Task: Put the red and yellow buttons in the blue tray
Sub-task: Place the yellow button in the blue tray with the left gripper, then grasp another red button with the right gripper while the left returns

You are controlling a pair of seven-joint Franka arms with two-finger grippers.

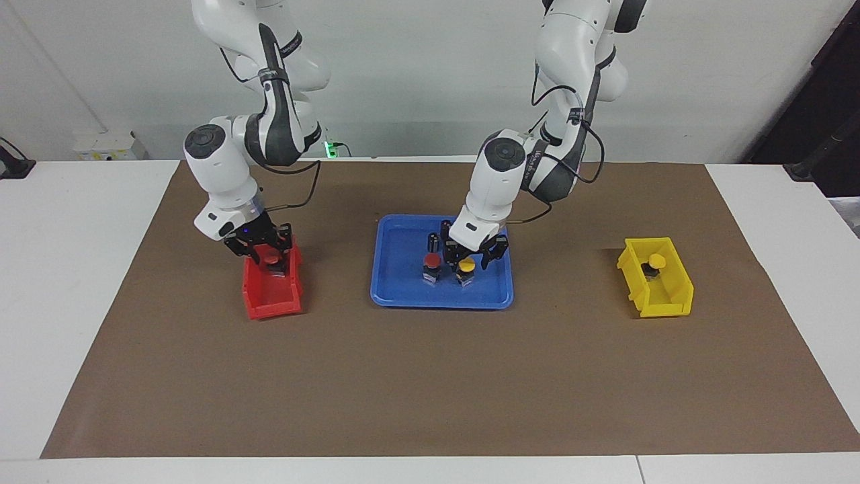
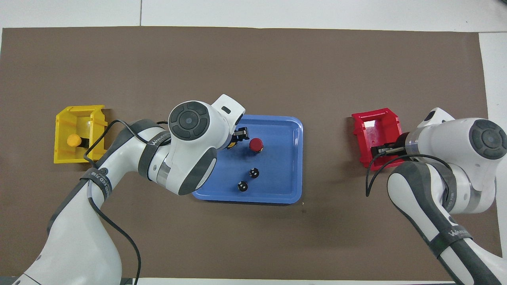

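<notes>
Left end effector (image 1: pixel 476 258) in shallow blue plastic tray (image 1: pixel 396 296), fingers apart around yellow-capped push button (image 1: pixel 466 266). Right end effector (image 1: pixel 261 250) over small red plastic bin (image 1: pixel 269 299), fingers clamped on red-capped push button (image 1: pixel 269 257).

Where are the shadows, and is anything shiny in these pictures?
Facing view: soft, faint shadows lie on the brown mat beside the yellow bin and the red bin. Overhead view: a pale glare shines on the red bin's floor, and the left arm mostly hides the yellow button in the tray.
</notes>
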